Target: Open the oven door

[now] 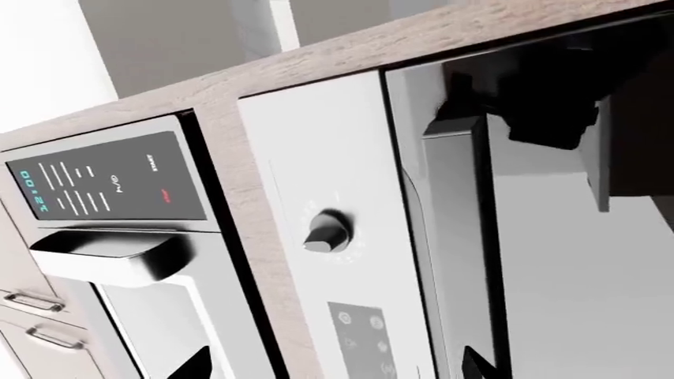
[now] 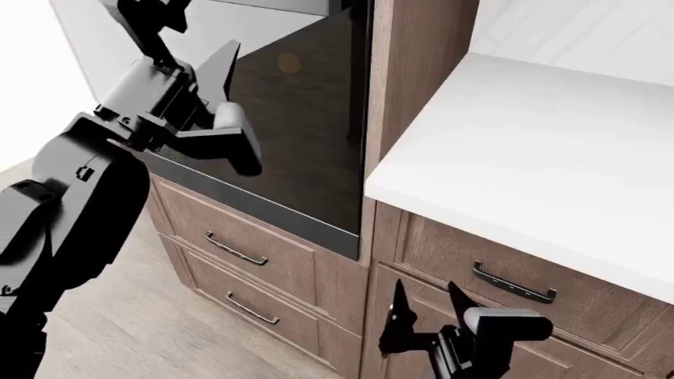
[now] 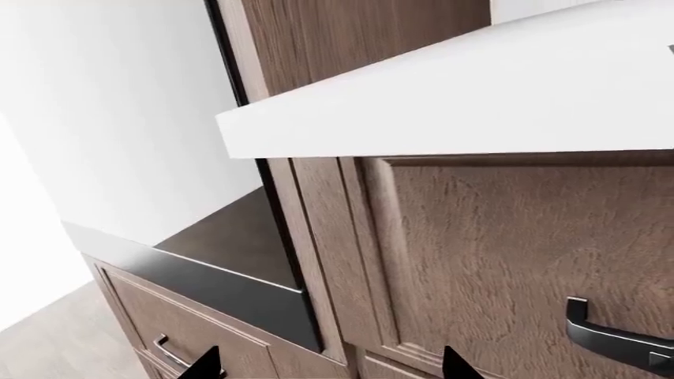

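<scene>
Head view: the oven door (image 2: 300, 118) sits at upper left, a glossy black glass panel set in a tall wood cabinet (image 2: 416, 63), w/ two wood drawers (image 2: 248, 249) stacked below it (both shut, contents not visible). It's shut, flush with the frame.

Left gripper (image 2: 226, 91) is raised in front of the door's left part, close to the glass; fingers look spread, nothing seen between them, contact w/ the door unclear. In the left wrist view only two dark fingertips (image 1: 195, 365) show at the frame edge, well apart. That view also shows the oven's control panel w/ a dark knob (image 1: 327, 231), the grey bar handle (image 1: 447, 229) beside it, and a microwave (image 1: 106, 185) w/ lit display further along.

Right gripper (image 2: 427, 309) hangs low at the near right, in front of the counter cabinet's drawer (image 2: 516, 288) under the white countertop (image 2: 526, 150). Fingers spread, empty (right wrist view agrees: tips (image 3: 205, 365) apart, just wood behind).
</scene>
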{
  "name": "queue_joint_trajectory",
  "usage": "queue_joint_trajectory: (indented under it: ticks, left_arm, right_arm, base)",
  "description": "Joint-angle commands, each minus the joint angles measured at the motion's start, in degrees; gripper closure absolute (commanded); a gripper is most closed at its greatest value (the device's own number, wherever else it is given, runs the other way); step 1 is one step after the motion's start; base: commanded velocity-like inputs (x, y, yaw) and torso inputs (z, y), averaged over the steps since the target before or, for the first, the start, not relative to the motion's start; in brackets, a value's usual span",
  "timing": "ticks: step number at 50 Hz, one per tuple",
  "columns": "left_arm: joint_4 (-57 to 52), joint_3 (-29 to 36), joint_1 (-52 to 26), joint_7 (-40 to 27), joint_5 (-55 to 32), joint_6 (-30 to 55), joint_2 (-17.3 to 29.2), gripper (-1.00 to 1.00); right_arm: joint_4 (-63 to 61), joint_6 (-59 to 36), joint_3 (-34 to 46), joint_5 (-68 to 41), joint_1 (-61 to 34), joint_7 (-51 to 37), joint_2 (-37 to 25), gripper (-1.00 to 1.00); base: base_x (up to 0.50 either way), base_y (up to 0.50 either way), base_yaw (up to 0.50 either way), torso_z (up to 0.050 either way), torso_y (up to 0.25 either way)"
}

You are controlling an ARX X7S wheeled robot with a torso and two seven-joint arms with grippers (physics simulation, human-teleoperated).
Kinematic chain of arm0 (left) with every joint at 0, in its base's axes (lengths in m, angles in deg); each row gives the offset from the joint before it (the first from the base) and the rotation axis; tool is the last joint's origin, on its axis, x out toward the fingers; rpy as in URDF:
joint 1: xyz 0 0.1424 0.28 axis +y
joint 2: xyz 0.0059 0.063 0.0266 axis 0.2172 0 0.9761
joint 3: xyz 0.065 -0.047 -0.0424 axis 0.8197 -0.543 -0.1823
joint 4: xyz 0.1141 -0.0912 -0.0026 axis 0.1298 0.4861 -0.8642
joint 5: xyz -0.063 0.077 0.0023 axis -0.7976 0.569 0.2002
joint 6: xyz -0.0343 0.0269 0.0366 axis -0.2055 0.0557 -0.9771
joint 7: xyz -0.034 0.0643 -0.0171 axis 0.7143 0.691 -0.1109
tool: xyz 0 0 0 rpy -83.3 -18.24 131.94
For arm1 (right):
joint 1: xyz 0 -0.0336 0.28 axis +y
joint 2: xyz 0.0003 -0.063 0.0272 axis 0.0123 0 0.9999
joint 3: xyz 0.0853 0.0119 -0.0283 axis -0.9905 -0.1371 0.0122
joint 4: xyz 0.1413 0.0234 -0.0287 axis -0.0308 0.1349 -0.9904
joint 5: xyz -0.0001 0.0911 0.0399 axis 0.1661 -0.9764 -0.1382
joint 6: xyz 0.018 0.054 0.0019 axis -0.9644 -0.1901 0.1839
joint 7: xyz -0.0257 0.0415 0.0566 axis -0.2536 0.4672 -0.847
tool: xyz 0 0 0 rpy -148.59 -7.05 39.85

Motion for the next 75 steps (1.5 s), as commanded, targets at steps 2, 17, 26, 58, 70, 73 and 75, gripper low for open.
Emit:
queue_joint_trajectory:
  ticks: [2, 17, 26, 58, 70, 73, 75]
  left_arm:
    - [5.9, 1.0, -1.9, -1.1, 0.5, 0.9, -2.9, -1.00]
    - [20.4, 4.3, -8.0, -7.8, 0.9, -3.2, -10.8, -1.00]
    - [26.5, 5.7, -9.5, -10.2, 0.9, -5.0, -13.4, -1.00]
    - [54.8, 9.5, -20.6, -21.7, 1.2, -12.4, -23.6, -1.00]
    - [62.0, 10.7, -23.0, -23.5, 1.1, -14.4, -26.4, -1.00]
    - [64.4, 10.9, -24.0, -24.3, 0.8, -15.2, -26.9, -1.00]
    - [65.0, 10.9, -24.1, -24.5, 0.7, -15.3, -27.1, -1.00]
  right_arm:
    - [-0.2, 0.0, 0.7, 0.5, -0.2, -0.4, -0.5, -1.00]
    - [1.4, 0.5, 1.3, 0.8, -0.8, -0.7, -0.6, -1.00]
    - [2.4, 0.6, 1.7, 0.7, -1.3, -0.8, -0.5, -1.00]
    - [4.4, 1.3, 2.6, 0.0, -2.0, -0.9, -0.7, -1.00]
    - [3.9, 1.2, 2.7, -0.5, -2.0, -1.3, -1.1, -1.00]
    - [4.2, 1.4, 2.8, -0.5, -2.1, -1.2, -1.0, -1.00]
    - [4.2, 1.3, 2.9, -0.5, -2.2, -1.3, -1.1, -1.00]
  base:
    - [0.00, 0.00, 0.00, 0.000, 0.000]
    - [0.00, 0.00, 0.00, 0.000, 0.000]
    - [0.00, 0.00, 0.00, 0.000, 0.000]
    - [0.00, 0.00, 0.00, 0.000, 0.000]
    - [0.00, 0.00, 0.00, 0.000, 0.000]
    - [0.00, 0.00, 0.00, 0.000, 0.000]
    - [0.00, 0.00, 0.00, 0.000, 0.000]
